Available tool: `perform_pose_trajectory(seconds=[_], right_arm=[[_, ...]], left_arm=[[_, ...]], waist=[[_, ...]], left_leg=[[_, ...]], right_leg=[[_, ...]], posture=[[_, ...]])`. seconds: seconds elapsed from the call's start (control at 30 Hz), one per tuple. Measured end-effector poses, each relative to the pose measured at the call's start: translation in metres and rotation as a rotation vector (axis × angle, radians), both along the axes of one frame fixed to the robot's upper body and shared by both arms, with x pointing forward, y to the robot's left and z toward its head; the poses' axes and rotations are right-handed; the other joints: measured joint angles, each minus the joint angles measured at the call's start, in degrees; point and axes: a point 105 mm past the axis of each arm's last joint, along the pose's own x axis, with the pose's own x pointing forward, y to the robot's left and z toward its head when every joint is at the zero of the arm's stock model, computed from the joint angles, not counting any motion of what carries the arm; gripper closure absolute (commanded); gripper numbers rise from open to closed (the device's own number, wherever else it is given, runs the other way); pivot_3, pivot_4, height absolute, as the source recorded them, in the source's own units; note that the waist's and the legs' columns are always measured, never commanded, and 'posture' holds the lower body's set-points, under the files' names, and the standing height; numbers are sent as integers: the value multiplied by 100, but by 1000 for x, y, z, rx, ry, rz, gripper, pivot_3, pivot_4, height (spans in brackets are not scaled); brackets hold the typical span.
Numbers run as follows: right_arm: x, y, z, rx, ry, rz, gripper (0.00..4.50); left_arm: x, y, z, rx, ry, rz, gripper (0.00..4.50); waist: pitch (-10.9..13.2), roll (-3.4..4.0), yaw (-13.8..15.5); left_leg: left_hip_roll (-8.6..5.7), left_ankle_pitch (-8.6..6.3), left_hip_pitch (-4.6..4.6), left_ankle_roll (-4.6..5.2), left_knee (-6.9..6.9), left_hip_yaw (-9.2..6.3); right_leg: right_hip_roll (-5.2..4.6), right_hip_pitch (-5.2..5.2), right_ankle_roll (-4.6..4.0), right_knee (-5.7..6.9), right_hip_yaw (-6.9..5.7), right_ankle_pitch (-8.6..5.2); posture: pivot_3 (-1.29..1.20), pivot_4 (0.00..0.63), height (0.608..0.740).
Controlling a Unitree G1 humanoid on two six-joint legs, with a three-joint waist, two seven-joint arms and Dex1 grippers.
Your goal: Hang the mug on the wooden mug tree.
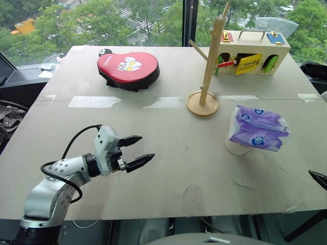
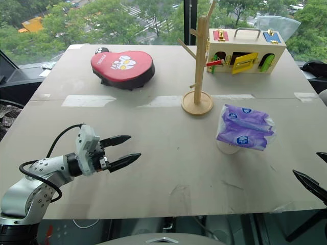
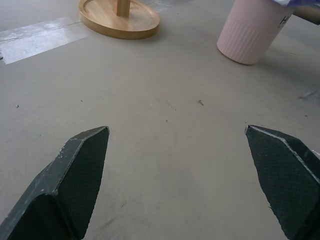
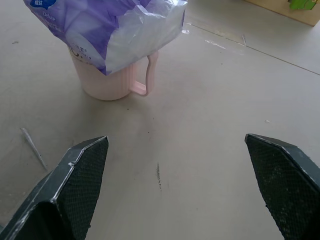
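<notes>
Mug point(image 4: 107, 80): upright on bench point(image 1: 168, 153), tissue pack point(image 1: 258, 127) resting on top, blocking access; mug tree point(image 1: 207, 71) at eleven o'clock. Left end effector point(image 1: 134, 152) and right end effector point(image 4: 175, 190) wide, empty.

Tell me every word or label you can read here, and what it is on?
Tissue pack: blue label with white characters, too blurred to read.
Mug: dark lettering near its rim, cut off, unreadable.
Red pad: white lettering on its left side, too small to read.
Wooden box: no text to read.
</notes>
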Motion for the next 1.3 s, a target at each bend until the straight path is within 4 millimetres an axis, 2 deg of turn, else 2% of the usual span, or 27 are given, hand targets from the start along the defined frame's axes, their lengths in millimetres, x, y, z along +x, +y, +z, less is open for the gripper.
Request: perform_pose_trajectory(seconds=[0.13,0.17,0.23,0.3,0.37,0.47,0.53,0.63,0.77,1.03,1.13,1.27,1.3], right_arm=[[3,2,-1,-10,-14,1,73],[10,11,4,-22,-54,22,73],[23,45,28,-55,-161,137,73],[24,55,36,-84,-188,174,73],[25,74,42,-140,-191,250,73],[22,92,39,-210,-155,333,73],[25,103,28,-307,-122,389,73],[29,107,19,-400,-139,407,73],[39,112,19,-493,-214,410,73],[62,90,0,-753,-251,393,73],[73,84,0,-786,-281,354,864],[75,86,5,-756,-312,336,2729],[75,87,5,-752,-314,337,3012]], left_arm=[[4,-2,6,-8,-21,-11,0],[7,-7,17,-24,-58,-37,0],[5,-26,40,-49,-143,-146,0],[1,-33,41,-55,-148,-186,0],[-6,-41,36,-56,-121,-243,0],[-11,-45,33,-59,-112,-283,0],[-11,-48,31,-57,-115,-320,0],[-9,-49,25,-57,-103,-327,0],[-3,-53,25,-74,-117,-338,0],[-3,-60,26,-87,-121,-364,0],[-4,-61,24,-92,-114,-362,0],[-6,-62,21,-102,-109,-354,0],[-6,-62,21,-103,-110,-352,0]], waist=[[1,-1,4],[1,6,4],[-3,27,-15],[-5,29,-19],[-3,25,0],[0,20,32],[0,20,32],[1,15,30],[2,13,18],[3,11,9],[4,11,-2],[4,10,9],[5,10,14]], left_leg=[[0,-1,-3,0,1,-5],[0,-1,-2,0,2,-6],[0,-1,-2,-2,2,-4],[0,8,-1,-18,2,-2],[0,23,-7,-11,2,-5],[0,23,-14,-10,2,-12],[-1,23,-13,-9,8,-10],[-1,23,-8,-8,14,-11],[-1,23,-9,-8,18,-13],[-1,25,-14,-9,18,-11],[-1,25,-10,-10,18,-11],[1,26,-11,-10,18,-13],[1,26,-12,-10,18,-13]], right_leg=[[0,-1,0,0,-5,0],[-6,-1,1,1,-13,1],[-12,4,2,2,-23,2],[-10,4,2,1,-23,1],[-6,3,1,0,-35,0],[-6,6,2,-5,-49,0],[-6,7,2,-5,-49,-1],[-4,8,3,-5,-50,-1],[-3,8,5,-2,-52,0],[10,10,25,-2,-55,10],[12,11,26,-1,-57,9],[12,12,26,-1,-57,10],[12,13,27,-1,-57,10]], posture=[[0,150,733],[0,150,733],[0,150,733],[0,150,733],[0,150,733],[0,150,733],[0,150,733],[0,150,733],[0,150,733],[0,150,733],[0,150,733],[0,150,733],[0,150,733]])
